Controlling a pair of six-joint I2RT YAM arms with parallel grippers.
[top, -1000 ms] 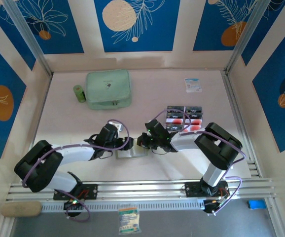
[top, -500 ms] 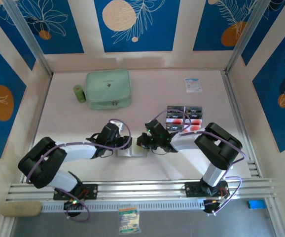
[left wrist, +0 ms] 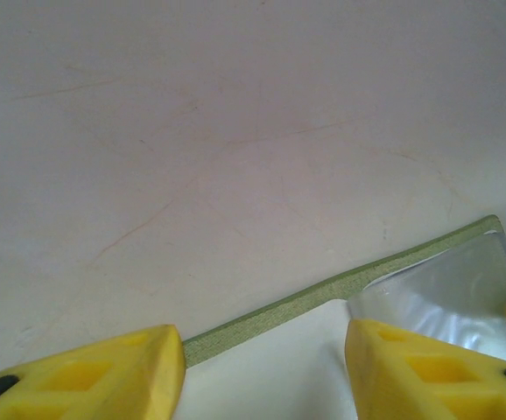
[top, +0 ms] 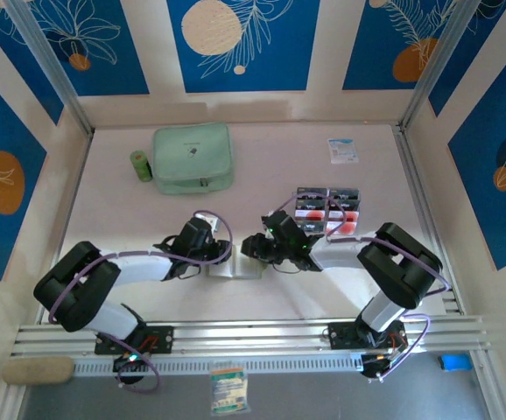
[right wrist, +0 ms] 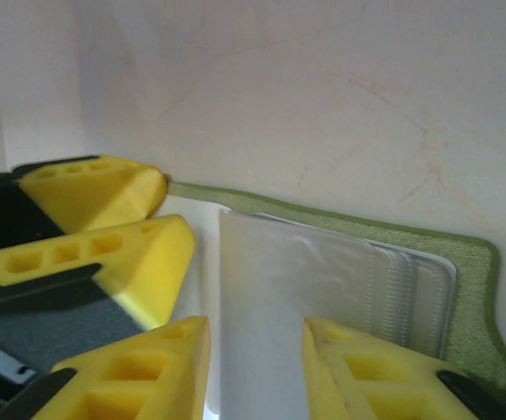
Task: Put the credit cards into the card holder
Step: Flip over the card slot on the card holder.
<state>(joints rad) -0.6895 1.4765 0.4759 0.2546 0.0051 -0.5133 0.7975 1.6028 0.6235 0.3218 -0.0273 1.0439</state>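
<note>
Left wrist view: left pincer (left wrist: 263, 354) was spread, straddling the green edge of the opened card holder (left wrist: 340, 284), probably to pin it flat on the surface (left wrist: 235, 131). Right pincer (right wrist: 257, 341), spread and empty, hovered over its clear pocket. Credit cards (top: 327, 210) lay in rows beyond.

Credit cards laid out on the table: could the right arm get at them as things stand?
Probably yes. The credit cards lie flat and uncovered beside that arm, with nothing stacked on them. The right gripper is open but down at the card holder, so it would have to swing back first.
</note>
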